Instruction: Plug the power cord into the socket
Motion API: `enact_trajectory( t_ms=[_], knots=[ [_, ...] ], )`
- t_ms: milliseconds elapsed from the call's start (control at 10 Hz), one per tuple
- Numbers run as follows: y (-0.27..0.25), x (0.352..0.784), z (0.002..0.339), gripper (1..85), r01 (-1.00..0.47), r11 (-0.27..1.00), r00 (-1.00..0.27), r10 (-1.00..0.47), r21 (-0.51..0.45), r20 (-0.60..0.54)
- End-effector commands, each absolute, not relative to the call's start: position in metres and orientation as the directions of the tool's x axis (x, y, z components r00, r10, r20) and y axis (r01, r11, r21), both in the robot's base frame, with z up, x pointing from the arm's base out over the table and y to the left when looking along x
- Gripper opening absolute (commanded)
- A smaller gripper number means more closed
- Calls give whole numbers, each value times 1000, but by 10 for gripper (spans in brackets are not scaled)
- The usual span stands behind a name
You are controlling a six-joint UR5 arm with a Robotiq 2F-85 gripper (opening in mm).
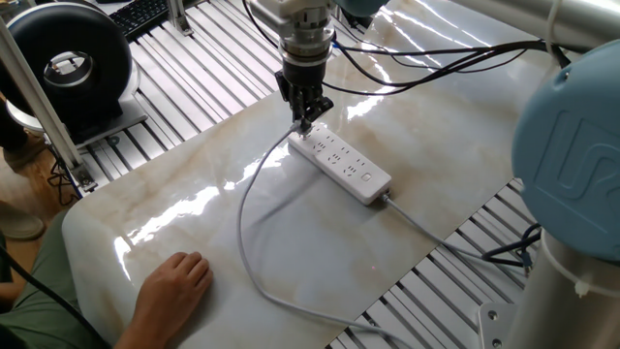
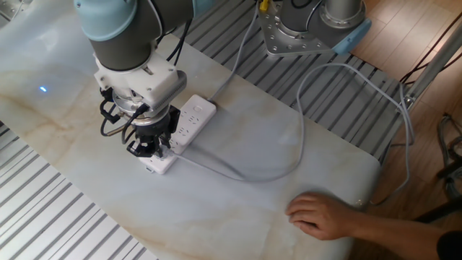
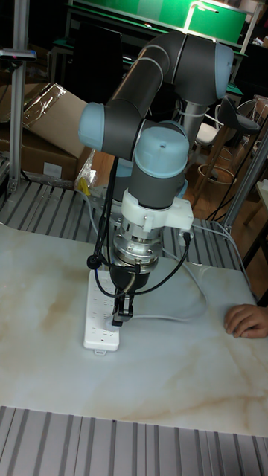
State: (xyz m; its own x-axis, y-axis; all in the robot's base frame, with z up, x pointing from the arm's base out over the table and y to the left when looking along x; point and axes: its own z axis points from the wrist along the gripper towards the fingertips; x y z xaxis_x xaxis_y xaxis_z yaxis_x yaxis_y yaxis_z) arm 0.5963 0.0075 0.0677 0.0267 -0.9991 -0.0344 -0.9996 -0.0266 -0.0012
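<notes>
From one fixed view, the claw [image 1: 306,120] is pointing straight down over the end of the socket [image 1: 341,165] that is farthest from its white lead [image 1: 426,228]. Its fingers are pinching together on the plug of the power cord [image 1: 244,228], whose grey length is trailing from there across the bench [image 1: 194,194] and looping past a person's hand [image 1: 172,287]. The plug seems to be sitting at or just above the end outlet; whether its pins are entering is too small to tell.

In the other fixed view, the claw [image 2: 150,146] is hovering at that same end of the socket [image 2: 180,130], its narrow grip closing on something small, the cord [image 2: 238,173] leading away.

From the tall fixed view, the claw [image 3: 119,314] is touching or nearly touching the socket [image 3: 98,312]. Judging by this, grasping and carrying are done; pressing the plug fully home and letting go are probably what is remaining.
</notes>
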Motion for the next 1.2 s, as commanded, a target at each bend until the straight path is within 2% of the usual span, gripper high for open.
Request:
enact_trajectory(
  t_ms=[0, 1100],
  knots=[
    [6, 598, 68, 10, -1000, -28, 28, -999, -6, -42],
    [4, 599, 63, 10, -999, -34, 34, -998, -13, -49]
  ],
)
